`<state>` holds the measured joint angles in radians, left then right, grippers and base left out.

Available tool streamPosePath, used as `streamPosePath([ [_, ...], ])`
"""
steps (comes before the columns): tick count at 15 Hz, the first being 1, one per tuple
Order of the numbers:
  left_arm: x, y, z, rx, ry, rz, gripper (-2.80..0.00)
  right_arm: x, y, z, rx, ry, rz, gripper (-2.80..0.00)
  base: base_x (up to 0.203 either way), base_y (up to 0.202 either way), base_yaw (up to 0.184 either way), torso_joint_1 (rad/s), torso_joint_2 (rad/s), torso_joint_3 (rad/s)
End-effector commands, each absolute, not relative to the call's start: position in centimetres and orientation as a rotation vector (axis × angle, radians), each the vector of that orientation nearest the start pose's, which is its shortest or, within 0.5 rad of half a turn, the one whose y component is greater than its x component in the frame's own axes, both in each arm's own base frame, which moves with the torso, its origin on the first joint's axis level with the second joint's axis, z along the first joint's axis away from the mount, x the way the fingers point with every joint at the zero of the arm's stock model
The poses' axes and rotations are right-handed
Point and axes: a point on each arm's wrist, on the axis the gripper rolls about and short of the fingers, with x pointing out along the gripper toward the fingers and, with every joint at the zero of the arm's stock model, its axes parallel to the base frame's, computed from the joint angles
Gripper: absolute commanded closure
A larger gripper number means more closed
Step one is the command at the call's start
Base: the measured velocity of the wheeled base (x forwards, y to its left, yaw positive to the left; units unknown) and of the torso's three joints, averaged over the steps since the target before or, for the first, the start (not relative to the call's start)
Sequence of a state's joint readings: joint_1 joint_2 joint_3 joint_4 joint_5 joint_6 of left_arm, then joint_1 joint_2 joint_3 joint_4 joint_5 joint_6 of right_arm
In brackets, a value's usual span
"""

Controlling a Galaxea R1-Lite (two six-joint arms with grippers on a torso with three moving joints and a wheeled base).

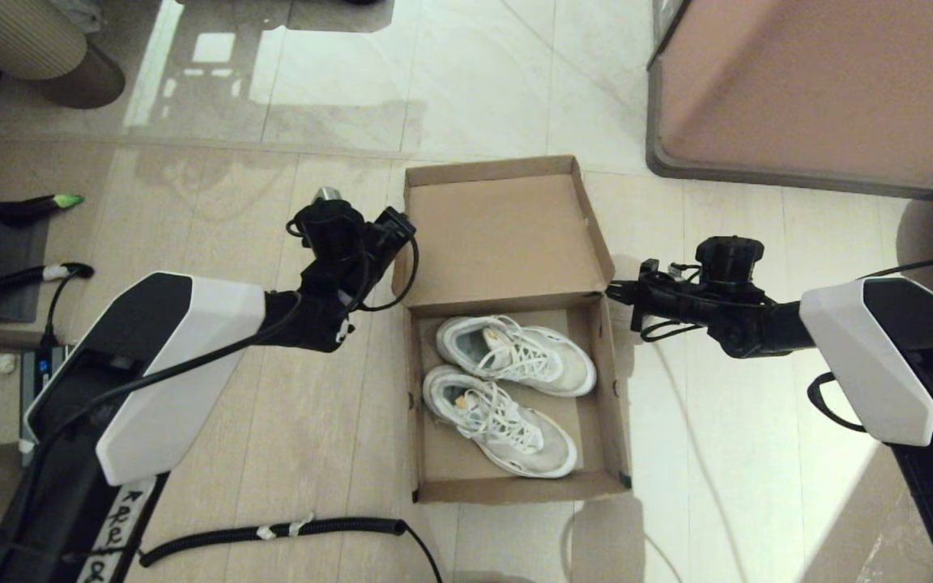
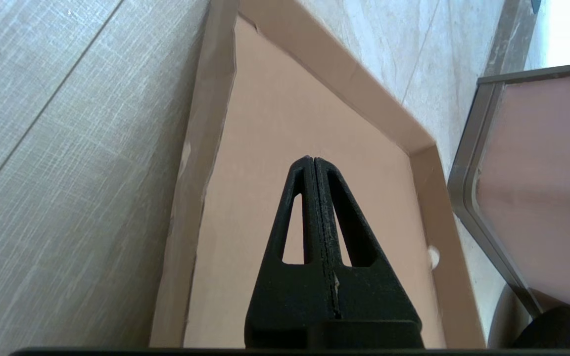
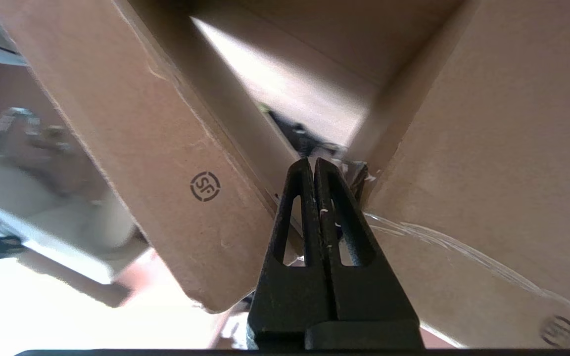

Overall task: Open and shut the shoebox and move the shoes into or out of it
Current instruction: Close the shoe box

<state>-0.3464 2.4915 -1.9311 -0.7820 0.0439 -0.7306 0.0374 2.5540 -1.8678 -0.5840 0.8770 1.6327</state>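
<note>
The brown cardboard shoebox (image 1: 606, 389) stands open on the floor, its hinged lid (image 1: 499, 235) leaning back on the far side. Two white mesh sneakers lie side by side inside, one farther (image 1: 515, 352) and one nearer (image 1: 499, 421). My left gripper (image 1: 398, 235) is shut and empty at the lid's left edge; in the left wrist view its tips (image 2: 313, 159) point across the lid's inner face (image 2: 265, 148). My right gripper (image 1: 612, 292) is shut and empty at the box's right hinge corner. In the right wrist view its tips (image 3: 313, 160) sit close to that corner, between the lid flap (image 3: 166, 163) and the box wall (image 3: 488, 123).
A large pinkish-brown block with a dark rim (image 1: 823, 89) stands at the back right, close to the lid (image 2: 542, 188). A black corrugated hose (image 1: 272, 532) lies on the floor in front of the box. Cables and dark equipment (image 1: 21, 275) sit at the left.
</note>
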Motion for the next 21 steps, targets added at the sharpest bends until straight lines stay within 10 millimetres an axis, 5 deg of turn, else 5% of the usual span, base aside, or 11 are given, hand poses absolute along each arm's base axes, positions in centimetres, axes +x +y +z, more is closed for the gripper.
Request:
streamPosePath([
  [1, 49.5, -17.6, 17.9, -0.772, -0.112, -0.364, 0.00, 51.3, 3.9, 10.3, 1.511, 0.841, 0.610, 0.00, 0.000, 0.000, 0.000, 0.000, 0.00, 0.000],
  [8, 49.8, -16.8, 17.9, -0.774, -0.125, -0.327, 0.00, 48.9, 3.9, 10.3, 1.464, 0.865, 0.578, 0.00, 0.000, 0.000, 0.000, 0.000, 0.00, 0.000],
  [17, 50.3, -15.9, 17.5, -0.800, -0.149, -0.316, 0.00, 53.1, 3.3, 11.2, 1.394, 0.621, 0.586, 0.00, 0.000, 0.000, 0.000, 0.000, 0.00, 0.000],
  [21, 50.3, -16.0, 17.3, -0.800, -0.145, -0.318, 0.00, 54.1, 3.4, 9.1, 1.325, 0.605, 0.590, 0.00, 0.000, 0.000, 0.000, 0.000, 0.00, 0.000],
])
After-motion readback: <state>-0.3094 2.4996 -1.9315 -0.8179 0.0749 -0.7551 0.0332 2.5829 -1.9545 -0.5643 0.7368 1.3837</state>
